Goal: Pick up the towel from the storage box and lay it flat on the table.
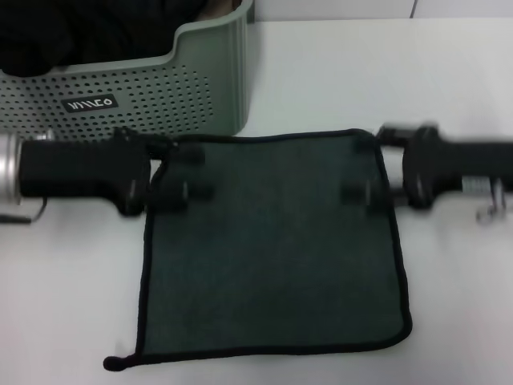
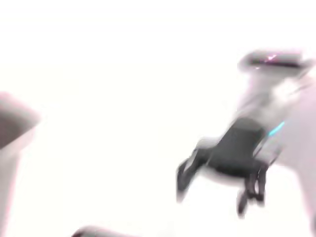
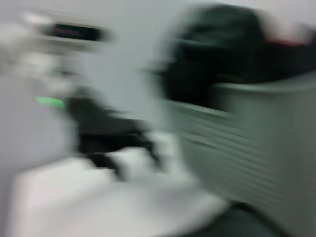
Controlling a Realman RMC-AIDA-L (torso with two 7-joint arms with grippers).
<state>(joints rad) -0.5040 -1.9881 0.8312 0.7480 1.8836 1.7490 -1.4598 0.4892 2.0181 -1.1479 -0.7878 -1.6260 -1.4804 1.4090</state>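
The towel (image 1: 272, 249) lies spread flat on the white table (image 1: 361, 72), dark teal face up, black edging all round, just in front of the storage box (image 1: 152, 88). My left gripper (image 1: 192, 173) is over the towel's far left corner with its fingers apart. My right gripper (image 1: 365, 171) is over the far right corner, also with fingers apart. The left wrist view shows the right gripper (image 2: 217, 190) open and empty above the white table. The right wrist view shows the left gripper (image 3: 113, 148), blurred, beside the storage box (image 3: 256, 138).
A black fabric bundle (image 1: 80, 32) fills the storage box and also shows in the right wrist view (image 3: 222, 54). The box stands at the far left of the table, close behind the towel's far edge. Bare white table lies to the right.
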